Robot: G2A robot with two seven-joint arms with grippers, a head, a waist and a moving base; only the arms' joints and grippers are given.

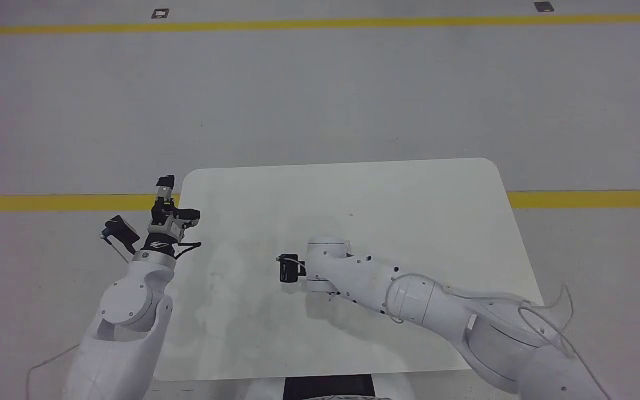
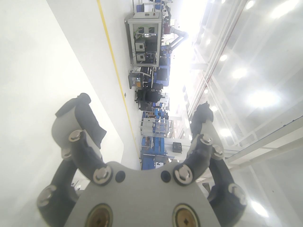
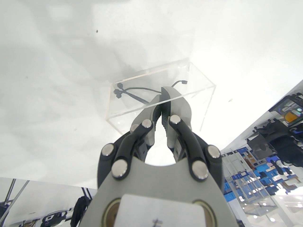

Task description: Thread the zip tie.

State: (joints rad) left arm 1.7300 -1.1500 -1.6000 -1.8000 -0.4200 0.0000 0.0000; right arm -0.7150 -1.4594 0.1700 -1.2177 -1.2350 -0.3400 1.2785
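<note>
Overhead: right gripper point(image 1: 290, 268) near middle of table point(image 1: 420, 200), pointing nearly straight down; left gripper point(image 1: 175, 200) at table's 9 o'clock edge. Left wrist: fingers spread wide. Right wrist: fingers pressed together, tips inside clear box point(image 3: 203, 95) among black zip ties point(image 3: 117, 92); actual pinch on tie hard to make out.

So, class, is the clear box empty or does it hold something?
Not empty: black zip ties lie inside the clear box, seen through its walls.
</note>
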